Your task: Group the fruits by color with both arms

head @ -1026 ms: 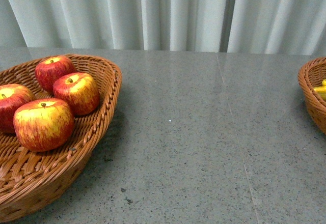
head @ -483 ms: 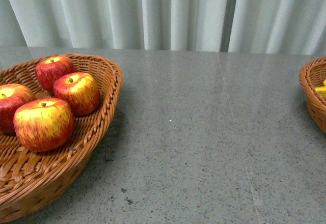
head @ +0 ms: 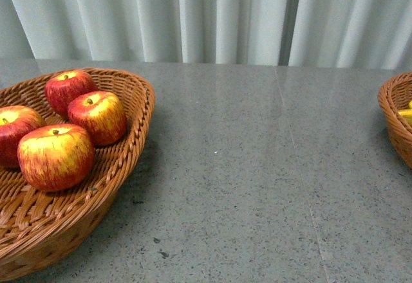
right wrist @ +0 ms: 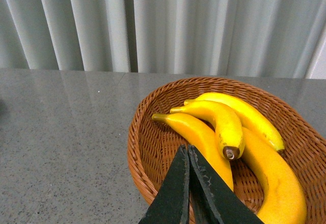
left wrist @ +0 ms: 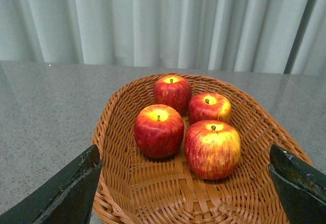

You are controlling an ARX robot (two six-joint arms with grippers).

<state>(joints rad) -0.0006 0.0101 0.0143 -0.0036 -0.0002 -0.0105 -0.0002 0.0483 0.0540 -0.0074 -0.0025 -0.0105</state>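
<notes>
No brand, label or readable writing on any surface in the three views. At the left of the front view, four apples grouped in a wicker basket, the leftmost one cut by the frame edge and the basket itself clipped at the left and lower edges. At the far right edge of the front view, only a sliver of a second wicker basket with a scrap of yellow inside, too little to identify there. Between the two baskets, bare speckled grey table, with pale pleated curtains across the top of the frame. Neither arm visible in the front view. In the left wrist view, all four apples whole at frame centre inside the basket, with the left gripper spread wide, its two dark fingers at the lower left and lower right corners, holding nothing. In the right wrist view, three bananas lying side by side in the second basket at the right of the frame, its right rim cut off; the right gripper pressed closed with fingertips touching, empty, rising from the bottom centre and hiding part of the nearest banana.
</notes>
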